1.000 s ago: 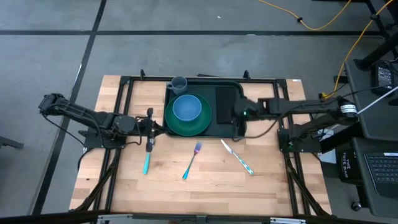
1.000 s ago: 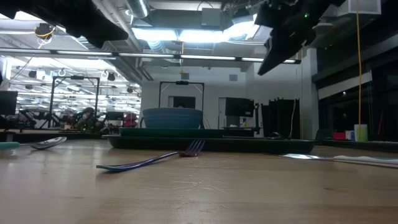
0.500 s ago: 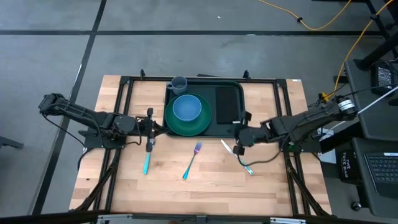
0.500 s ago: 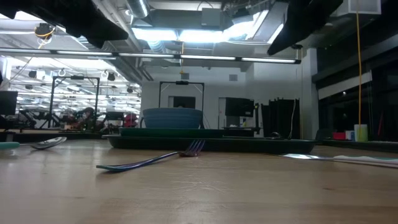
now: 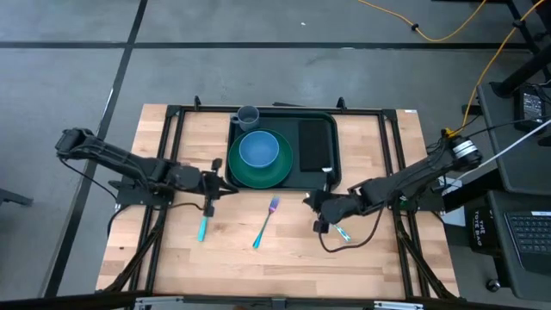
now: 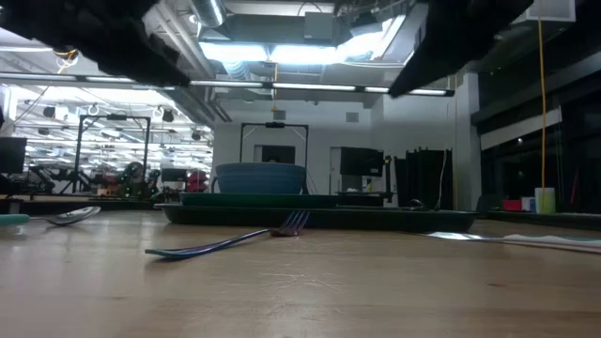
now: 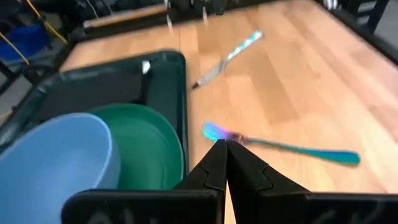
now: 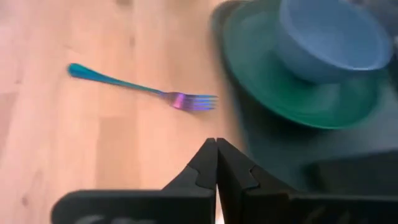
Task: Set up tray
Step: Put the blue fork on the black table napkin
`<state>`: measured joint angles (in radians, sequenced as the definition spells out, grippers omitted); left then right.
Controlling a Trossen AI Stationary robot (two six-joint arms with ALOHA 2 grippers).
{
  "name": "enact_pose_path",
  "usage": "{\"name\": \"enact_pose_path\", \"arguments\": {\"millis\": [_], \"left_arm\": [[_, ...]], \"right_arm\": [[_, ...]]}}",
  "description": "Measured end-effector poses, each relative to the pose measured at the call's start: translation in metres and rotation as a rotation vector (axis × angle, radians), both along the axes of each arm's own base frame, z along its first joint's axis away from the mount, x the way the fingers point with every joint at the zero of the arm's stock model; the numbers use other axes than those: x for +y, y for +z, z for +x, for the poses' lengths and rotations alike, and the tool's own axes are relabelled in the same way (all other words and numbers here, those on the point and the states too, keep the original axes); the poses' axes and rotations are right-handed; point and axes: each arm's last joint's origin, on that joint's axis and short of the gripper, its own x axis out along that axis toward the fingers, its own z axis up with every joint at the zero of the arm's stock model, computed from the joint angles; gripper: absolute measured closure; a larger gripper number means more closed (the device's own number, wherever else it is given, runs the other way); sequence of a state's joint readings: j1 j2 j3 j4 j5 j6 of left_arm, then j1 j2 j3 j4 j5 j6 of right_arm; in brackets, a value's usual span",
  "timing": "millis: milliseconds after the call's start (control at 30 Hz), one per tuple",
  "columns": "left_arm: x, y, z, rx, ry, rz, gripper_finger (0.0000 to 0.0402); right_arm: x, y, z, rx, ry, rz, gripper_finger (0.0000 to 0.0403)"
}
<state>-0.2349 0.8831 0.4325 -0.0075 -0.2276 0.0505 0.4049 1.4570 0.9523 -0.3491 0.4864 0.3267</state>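
Note:
The dark green tray (image 5: 323, 176) lies at the table's far middle. On it rest a round green plate (image 5: 260, 172) with a blue bowl (image 5: 258, 149), a grey cup (image 5: 248, 115) and a flat black rectangle (image 5: 315, 145). On the wood nearer me lie a spoon (image 5: 203, 226), a fork (image 5: 265, 222) and a knife (image 5: 342, 232). My left gripper (image 5: 227, 183) is shut, with nothing in it, just left of the tray's near left corner. My right gripper (image 5: 310, 200) is shut, with nothing in it, above the knife's blade end. In the low view both arms stay high off the table.
A black metal frame (image 5: 172, 116) runs around the table's far part and down both sides. Yellow cable (image 5: 448, 30) and a desk with a laptop (image 5: 525, 232) lie beyond the right edge. Bare wood (image 5: 258, 271) stretches along the near edge.
My right gripper has swung from above the tray's right side, over the black rectangle, toward the near edge and a little left, sinking somewhat, and now hangs over the knife. My left gripper has sunk a little. Nothing on the table has moved.

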Motion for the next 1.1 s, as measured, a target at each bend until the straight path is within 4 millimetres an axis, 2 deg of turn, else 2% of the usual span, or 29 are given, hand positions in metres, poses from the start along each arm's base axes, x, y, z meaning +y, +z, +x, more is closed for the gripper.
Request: {"name": "enact_pose_path", "arguments": {"millis": [167, 400, 633, 800, 1100], "left_arm": [[-0.001, -0.001, 0.02, 0.074, -0.062, 0.002, 0.04], [0.003, 0.011, 0.055, 0.219, -0.115, 0.077, 0.0399], [0.007, 0.014, 0.095, 0.342, -0.172, 0.209, 0.0399], [0.006, 0.009, 0.12, 0.356, -0.253, 0.325, 0.04], [0.003, -0.012, 0.137, 0.391, -0.372, 0.446, 0.0399]], "right_arm": [[-0.002, -0.027, -0.009, -0.075, 0.046, 0.062, 0.0398], [-0.008, -0.038, -0.021, -0.159, 0.046, 0.073, 0.0396], [-0.008, -0.038, -0.02, -0.175, 0.05, 0.074, 0.0395], [-0.007, -0.034, -0.018, -0.222, 0.04, 0.112, 0.0395], [-0.003, -0.033, -0.018, -0.232, 0.058, 0.116, 0.0392]]}}
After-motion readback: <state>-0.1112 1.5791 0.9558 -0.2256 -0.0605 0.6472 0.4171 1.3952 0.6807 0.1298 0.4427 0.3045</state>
